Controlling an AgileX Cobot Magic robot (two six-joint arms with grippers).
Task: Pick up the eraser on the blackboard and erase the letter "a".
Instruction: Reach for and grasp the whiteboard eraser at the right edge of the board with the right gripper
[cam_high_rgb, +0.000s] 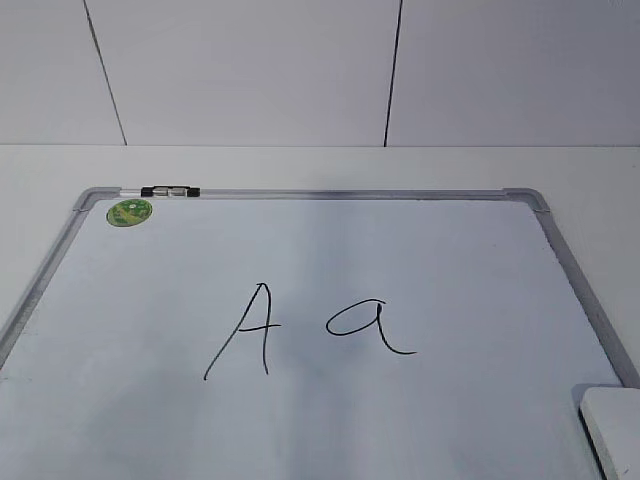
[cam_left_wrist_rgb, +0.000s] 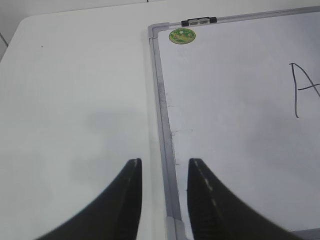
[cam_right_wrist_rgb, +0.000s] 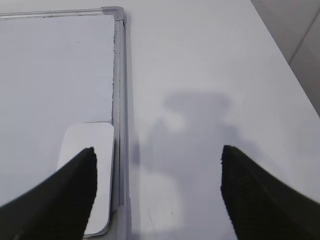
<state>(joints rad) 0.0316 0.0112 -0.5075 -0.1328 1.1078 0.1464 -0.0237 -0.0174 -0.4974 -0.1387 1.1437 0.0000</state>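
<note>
The blackboard (cam_high_rgb: 420, 250) is a white dry-erase board with a grey frame, flat on the table. The lowercase letter "a" (cam_high_rgb: 366, 325) is drawn near its middle, right of a capital "A" (cam_high_rgb: 245, 328). The white eraser (cam_high_rgb: 615, 430) lies on the board's near right corner; it also shows in the right wrist view (cam_right_wrist_rgb: 95, 165). My right gripper (cam_right_wrist_rgb: 157, 165) is open wide, hovering over the board's right frame and table, its left finger over the eraser. My left gripper (cam_left_wrist_rgb: 164, 172) is open and empty above the board's left frame (cam_left_wrist_rgb: 167, 150). Neither gripper shows in the exterior view.
A black-and-silver marker (cam_high_rgb: 170, 191) rests on the board's far frame near a round green sticker (cam_high_rgb: 129, 211); both also show in the left wrist view, marker (cam_left_wrist_rgb: 199, 21) and sticker (cam_left_wrist_rgb: 182, 35). White table (cam_right_wrist_rgb: 210, 75) surrounds the board.
</note>
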